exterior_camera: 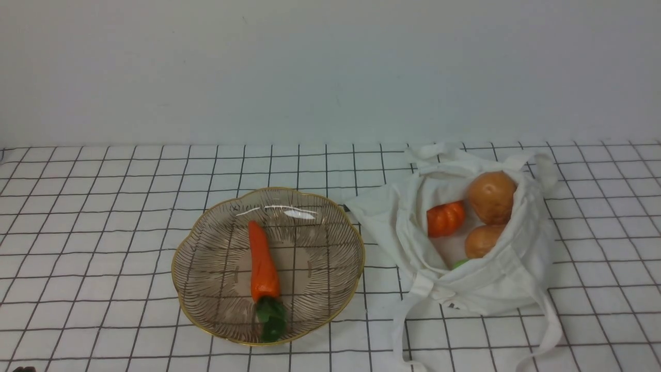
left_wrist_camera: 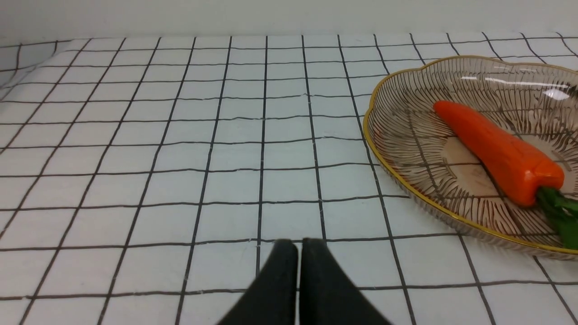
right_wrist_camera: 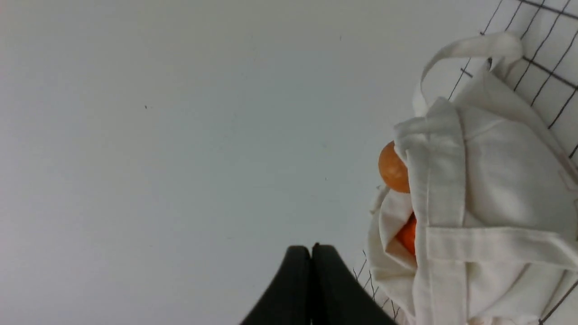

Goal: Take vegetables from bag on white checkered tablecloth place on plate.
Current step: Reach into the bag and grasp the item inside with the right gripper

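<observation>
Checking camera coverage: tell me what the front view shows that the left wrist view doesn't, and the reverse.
Front view only: the bag holding a large potato, a small potato, a pumpkin and a green bit, right of the plate. Left wrist view only: the left hand, closed, over the checkered tablecloth. Both: the plate with the carrot lying in it, on that tablecloth.

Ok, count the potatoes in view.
2, both inside the bag: the larger potato at the far side of its opening, the smaller potato just in front of it, both right of the pumpkin. Others may be hidden deeper inside.
</observation>
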Controlling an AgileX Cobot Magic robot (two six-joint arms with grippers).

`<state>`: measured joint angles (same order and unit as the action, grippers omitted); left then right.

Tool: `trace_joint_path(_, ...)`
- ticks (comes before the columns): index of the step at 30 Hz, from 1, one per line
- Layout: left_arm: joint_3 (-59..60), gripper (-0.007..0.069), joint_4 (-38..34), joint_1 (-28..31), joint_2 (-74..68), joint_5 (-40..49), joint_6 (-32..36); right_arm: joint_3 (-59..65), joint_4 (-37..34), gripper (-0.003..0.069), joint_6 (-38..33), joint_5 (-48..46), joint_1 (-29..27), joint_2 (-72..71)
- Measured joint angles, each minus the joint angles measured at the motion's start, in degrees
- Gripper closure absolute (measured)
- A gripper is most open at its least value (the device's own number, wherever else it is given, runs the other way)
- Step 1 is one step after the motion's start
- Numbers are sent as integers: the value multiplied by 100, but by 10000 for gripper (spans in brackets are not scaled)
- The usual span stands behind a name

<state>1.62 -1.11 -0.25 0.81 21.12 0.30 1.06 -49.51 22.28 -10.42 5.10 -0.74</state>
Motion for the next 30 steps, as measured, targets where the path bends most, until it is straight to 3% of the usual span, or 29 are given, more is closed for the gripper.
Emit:
trace_joint_path(3,0,632,0,0,0,0,0,-496,-32,673,-612,-129,67,0)
trace_joint_path(5,0,632,0,0,0,0,0,-1453,142,673,-1738,-8,108,9)
trace_joint_path(7,0,632,0,0,0,0,0,-2036,333,673,-2390,-63,128,152)
trace_joint_path(8,0,632,0,0,0,0,0,-2709,517,673,-2988,-389,150,510)
trace_joint_path(10,0,632,0,0,0,0,0,-3416,753,673,-3365,-1080,154,1025)
trace_joint_path(11,0,632,0,0,0,0,0,-3825,943,673,-3473,-1891,154,1566)
trace_joint_path(12,0,632,0,0,0,0,0,-3886,978,673,-3481,-1891,154,1566)
trace_joint_path(15,0,632,0,0,0,0,0,-4524,1634,673,-3389,-3760,154,3001)
trace_joint_path(18,0,632,0,0,0,0,0,-4620,2182,667,-2989,-4323,154,4080)
trace_joint_path(25,0,632,0,0,0,0,0,-5037,2510,615,-2859,-4364,168,6350)
trace_joint_path(30,0,632,0,0,0,0,0,-5998,2781,487,-3074,-4282,495,7787)
